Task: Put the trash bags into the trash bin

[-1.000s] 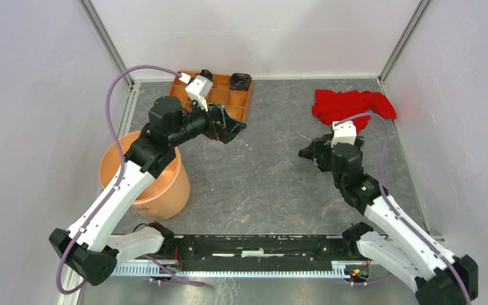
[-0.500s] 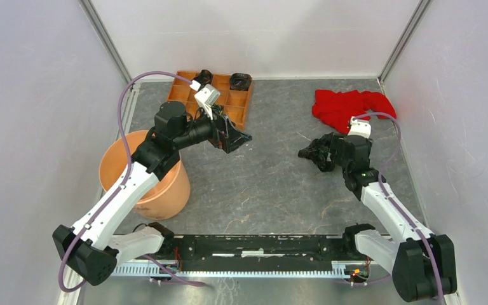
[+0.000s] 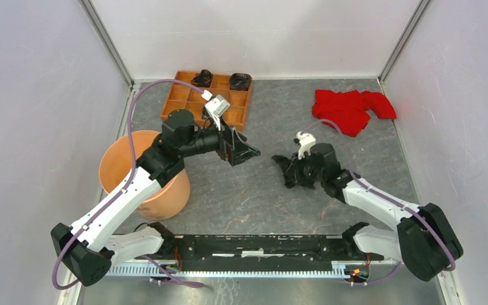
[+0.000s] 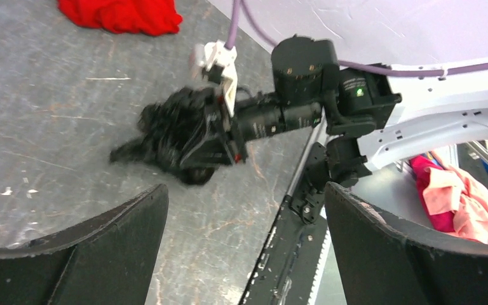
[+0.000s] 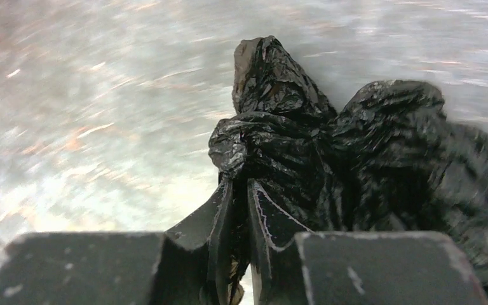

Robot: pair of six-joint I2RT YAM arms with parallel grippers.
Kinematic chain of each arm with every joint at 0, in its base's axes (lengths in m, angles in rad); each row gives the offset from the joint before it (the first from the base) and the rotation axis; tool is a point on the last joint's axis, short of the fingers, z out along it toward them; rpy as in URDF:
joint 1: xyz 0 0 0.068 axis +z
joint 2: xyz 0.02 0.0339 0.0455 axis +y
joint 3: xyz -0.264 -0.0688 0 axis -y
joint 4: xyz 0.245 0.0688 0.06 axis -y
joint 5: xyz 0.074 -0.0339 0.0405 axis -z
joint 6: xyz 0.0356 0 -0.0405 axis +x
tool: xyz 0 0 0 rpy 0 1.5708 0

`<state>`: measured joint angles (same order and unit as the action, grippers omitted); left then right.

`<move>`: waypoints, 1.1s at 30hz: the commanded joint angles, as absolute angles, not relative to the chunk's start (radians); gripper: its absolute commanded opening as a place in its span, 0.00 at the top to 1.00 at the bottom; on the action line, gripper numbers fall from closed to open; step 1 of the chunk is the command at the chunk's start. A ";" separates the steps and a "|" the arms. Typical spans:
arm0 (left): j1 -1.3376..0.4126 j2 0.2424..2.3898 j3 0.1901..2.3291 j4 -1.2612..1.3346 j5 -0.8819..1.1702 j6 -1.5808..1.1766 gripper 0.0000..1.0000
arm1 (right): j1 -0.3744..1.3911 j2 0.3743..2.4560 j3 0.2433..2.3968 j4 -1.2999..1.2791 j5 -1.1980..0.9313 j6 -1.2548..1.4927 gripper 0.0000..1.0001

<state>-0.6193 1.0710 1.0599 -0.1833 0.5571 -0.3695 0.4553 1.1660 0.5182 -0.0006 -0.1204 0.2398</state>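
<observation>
Bag count: one trash bag, crumpled, at mid-table, pinched between the closed-up fingers of my right gripper. One trash bin stands well apart at near left, my left arm crossing its rim. My left gripper hangs spread, holding nothing. Behind: one wooden tray holding three black bundles; one red cloth. Whether the bag touches the table, I cannot tell.

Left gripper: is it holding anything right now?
No, the left gripper is wide open with nothing between its jaws; the trash bag sits clamped in the right gripper.
</observation>
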 commanded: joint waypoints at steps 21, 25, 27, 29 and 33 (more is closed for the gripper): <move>-0.963 1.093 0.877 -0.161 0.077 -0.635 0.00 | 0.695 0.494 0.287 -0.255 0.277 0.625 0.02; -0.963 1.133 0.864 -0.160 0.081 -0.669 0.00 | 0.695 0.501 0.271 -0.312 0.323 0.748 0.02; -0.962 1.152 0.856 -0.159 0.089 -0.685 0.00 | 0.695 0.500 0.248 -0.313 0.314 0.826 0.02; -0.962 1.165 0.834 -0.122 0.099 -0.701 0.00 | 0.694 0.501 0.201 -0.267 0.279 0.949 0.02; -0.963 1.201 0.817 -0.099 0.105 -0.720 0.00 | 0.695 0.580 0.140 -0.065 0.099 1.044 0.02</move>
<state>-0.9615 1.1713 0.8288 -0.1680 0.1085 -0.6552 0.6952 0.5175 0.1844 -0.2512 0.2283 0.8661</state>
